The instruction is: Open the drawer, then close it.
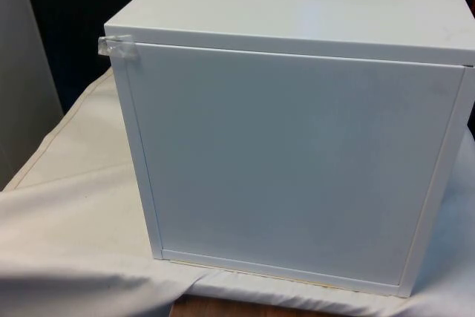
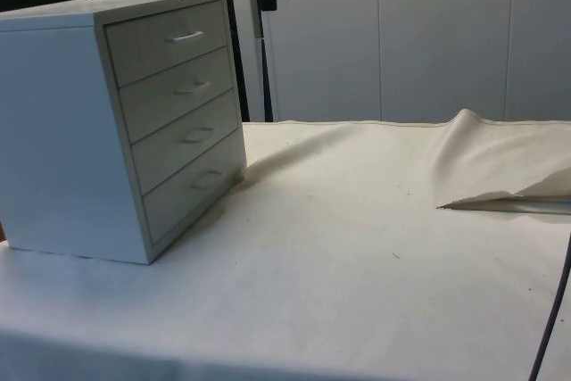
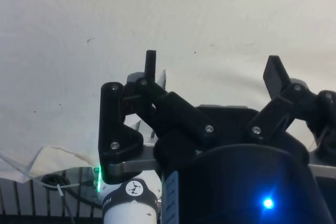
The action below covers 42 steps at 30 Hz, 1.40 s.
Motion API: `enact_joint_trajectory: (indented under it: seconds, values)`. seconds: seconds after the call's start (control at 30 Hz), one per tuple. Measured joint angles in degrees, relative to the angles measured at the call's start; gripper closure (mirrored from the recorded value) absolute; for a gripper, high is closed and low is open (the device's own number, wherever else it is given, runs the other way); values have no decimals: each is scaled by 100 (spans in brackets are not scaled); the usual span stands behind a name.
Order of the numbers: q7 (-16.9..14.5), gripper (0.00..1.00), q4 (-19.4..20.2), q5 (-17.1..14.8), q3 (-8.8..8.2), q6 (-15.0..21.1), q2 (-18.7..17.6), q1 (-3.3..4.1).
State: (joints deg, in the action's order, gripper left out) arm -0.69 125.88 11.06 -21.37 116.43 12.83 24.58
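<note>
white four-drawer chest (image 2: 125, 122), drawers all shut; black two-finger gripper (image 3: 212, 69) spread wide above the cloth (image 2: 357, 247). approach one handle (image 2: 184, 37) squarely.

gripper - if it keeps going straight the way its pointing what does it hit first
Most likely the white cloth: the open gripper points at bare cloth with nothing between its fingers. How far off the cloth lies is unclear.

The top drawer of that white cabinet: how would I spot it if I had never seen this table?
Find the white chest of drawers standing on the cloth-covered table. Its front holds four drawers stacked one above another, all shut. The top drawer is the highest, just under the chest's flat top, with a small pale handle.
</note>
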Motion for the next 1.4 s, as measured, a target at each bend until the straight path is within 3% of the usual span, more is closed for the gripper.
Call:
enact_joint_trajectory:
  seconds: [0.6, 1.4]
  values:
    - [-779, 0, 109, 52, -57, 355, -6, -34]
    - [-1862, 0, 120, 46, -57, 372, -6, -29]
